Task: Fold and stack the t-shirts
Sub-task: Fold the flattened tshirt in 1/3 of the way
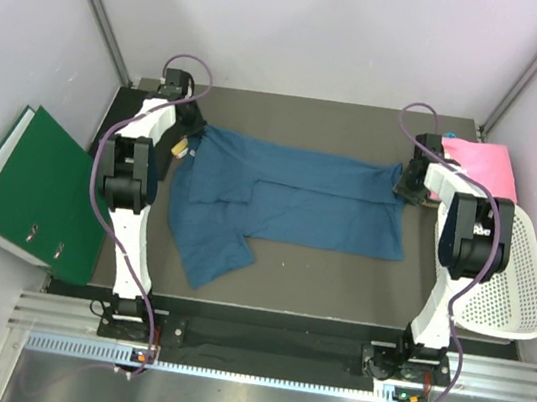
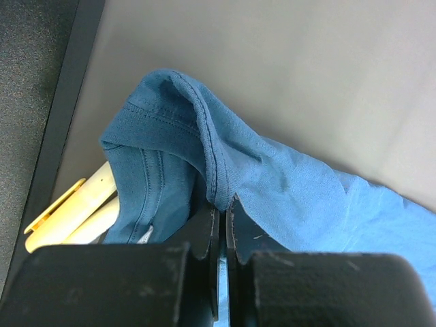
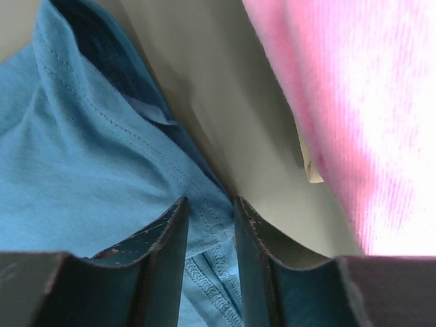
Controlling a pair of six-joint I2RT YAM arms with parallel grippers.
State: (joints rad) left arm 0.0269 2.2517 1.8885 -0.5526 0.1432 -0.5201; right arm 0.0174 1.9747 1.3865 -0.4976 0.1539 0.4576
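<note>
Teal shirt (image 1: 289, 199) stretched between both grippers, partly folded lengthwise — one sleeve out. Pink shirt (image 1: 484, 168) just beside the right gripper (image 3: 210, 214), outboard, not stacked yet. Left gripper (image 2: 222, 214) pinches teal cloth, right still closing on it — jaws nearly closed.

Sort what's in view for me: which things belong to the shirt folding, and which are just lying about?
Part of the job:
- blue t-shirt, held by the left gripper, the right gripper still closing on it
- pink t-shirt, far right corner

Just lying about:
- green binder, by the left wall
- white mesh basket, right edge
</note>
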